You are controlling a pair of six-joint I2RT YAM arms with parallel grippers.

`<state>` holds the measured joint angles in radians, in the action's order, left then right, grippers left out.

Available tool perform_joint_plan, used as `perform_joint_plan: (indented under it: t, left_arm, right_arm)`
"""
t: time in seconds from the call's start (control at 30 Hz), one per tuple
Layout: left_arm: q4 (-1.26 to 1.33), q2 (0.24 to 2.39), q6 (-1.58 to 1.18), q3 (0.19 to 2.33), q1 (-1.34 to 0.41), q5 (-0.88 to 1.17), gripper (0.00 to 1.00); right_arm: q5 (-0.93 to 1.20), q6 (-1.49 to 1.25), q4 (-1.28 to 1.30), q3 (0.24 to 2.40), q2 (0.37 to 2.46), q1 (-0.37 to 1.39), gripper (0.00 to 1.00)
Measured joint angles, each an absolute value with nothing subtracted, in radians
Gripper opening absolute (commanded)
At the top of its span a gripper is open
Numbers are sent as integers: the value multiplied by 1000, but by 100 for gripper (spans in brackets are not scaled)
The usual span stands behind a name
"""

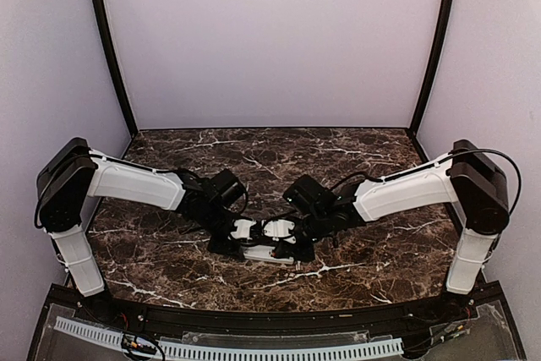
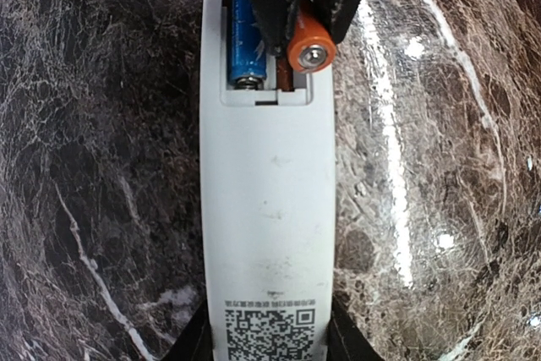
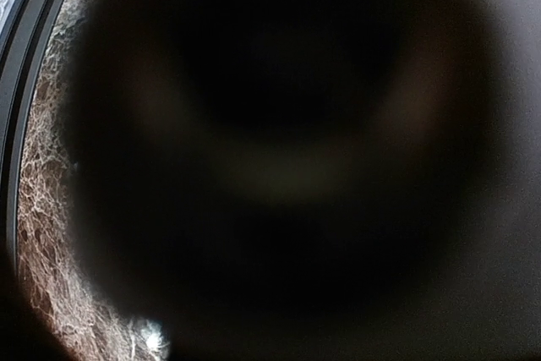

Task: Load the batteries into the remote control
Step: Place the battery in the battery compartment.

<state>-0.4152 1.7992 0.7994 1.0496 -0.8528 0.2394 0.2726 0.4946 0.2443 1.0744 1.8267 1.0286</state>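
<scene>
Dark brown marble tabletop (image 1: 161, 264), pale lilac walls (image 1: 270, 40), black corner posts (image 1: 109, 48).

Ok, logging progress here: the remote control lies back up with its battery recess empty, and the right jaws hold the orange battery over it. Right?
Not empty: the left wrist view shows a blue battery seated in one recess slot of the remote control. The rest stands: back up, the orange battery held over it in the right jaws.

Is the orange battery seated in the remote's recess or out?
Out. The orange battery is tilted, its end raised above the recess of the remote, pinched in the right tool. The blue battery lies flat inside.
</scene>
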Motion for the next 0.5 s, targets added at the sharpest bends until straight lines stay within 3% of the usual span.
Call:
perform_joint_plan:
  t: [0.17,0.5]
  left_arm:
    - [-414,1798,799,1048,-852,239,35]
    - [-456,1795,774,1058,-833,220,54]
  right_arm:
    - [268,496,255,1084,1831,1031,7]
    - [253,477,251,1099,1848,1034,13]
